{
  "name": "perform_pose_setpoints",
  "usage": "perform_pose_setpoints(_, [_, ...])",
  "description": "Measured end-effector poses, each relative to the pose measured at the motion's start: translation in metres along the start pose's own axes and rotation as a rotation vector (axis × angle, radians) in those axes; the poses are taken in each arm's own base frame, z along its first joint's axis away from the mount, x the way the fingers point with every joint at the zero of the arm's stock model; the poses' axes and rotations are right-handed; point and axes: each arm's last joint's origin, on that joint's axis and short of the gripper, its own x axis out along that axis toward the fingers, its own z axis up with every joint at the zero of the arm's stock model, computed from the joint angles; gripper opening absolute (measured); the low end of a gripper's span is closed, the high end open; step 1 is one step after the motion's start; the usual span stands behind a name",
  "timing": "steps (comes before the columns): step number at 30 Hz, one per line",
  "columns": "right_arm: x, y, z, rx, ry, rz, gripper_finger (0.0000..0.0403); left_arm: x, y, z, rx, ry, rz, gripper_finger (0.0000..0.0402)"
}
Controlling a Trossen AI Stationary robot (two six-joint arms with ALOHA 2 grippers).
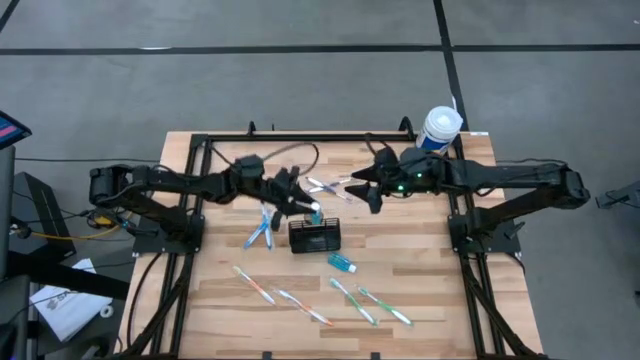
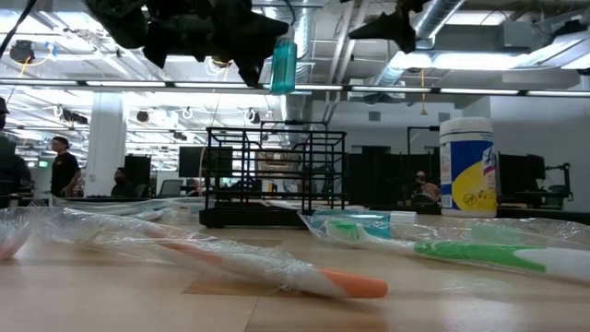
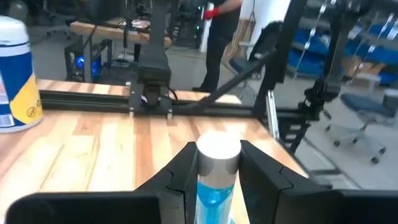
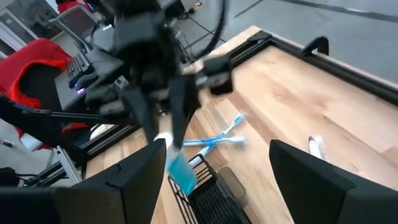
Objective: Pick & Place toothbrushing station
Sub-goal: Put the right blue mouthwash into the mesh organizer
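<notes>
Directly below left gripper [image 1: 313, 208]: toothbrushing station [image 1: 314, 237].

Grey floor [image 1: 300, 90] surrounds the wooden tabletop [image 1: 420, 290]. Long ceiling lights [image 2: 442, 89] glow overhead. Blue bins [image 3: 373, 37] line shelves.
</notes>
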Motion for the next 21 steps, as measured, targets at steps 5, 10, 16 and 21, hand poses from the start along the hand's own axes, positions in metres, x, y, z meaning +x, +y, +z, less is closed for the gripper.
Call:
perform_pose_setpoints(5, [-0.011,-0.002,0.007,-0.019,-0.042,0.001,0.0275,0.004,-0.014,-0.016,0.076,0.037,0.078,0.0081])
perform_pose_setpoints(10, [-0.014,-0.003,0.009,-0.04,-0.056,0.002,0.0275,-0.003,-0.015,-0.039,0.081,0.094,0.137,0.0081])
perform_pose_setpoints(16, [-0.013,-0.003,0.009,-0.066,-0.049,0.008,0.0275,-0.006,-0.015,-0.038,0.077,-0.001,0.166,0.0081])
perform_pose_setpoints(21, [-0.013,-0.003,0.008,-0.081,-0.048,0.007,0.0275,-0.003,-0.019,-0.041,0.075,0.002,0.166,0.0081])
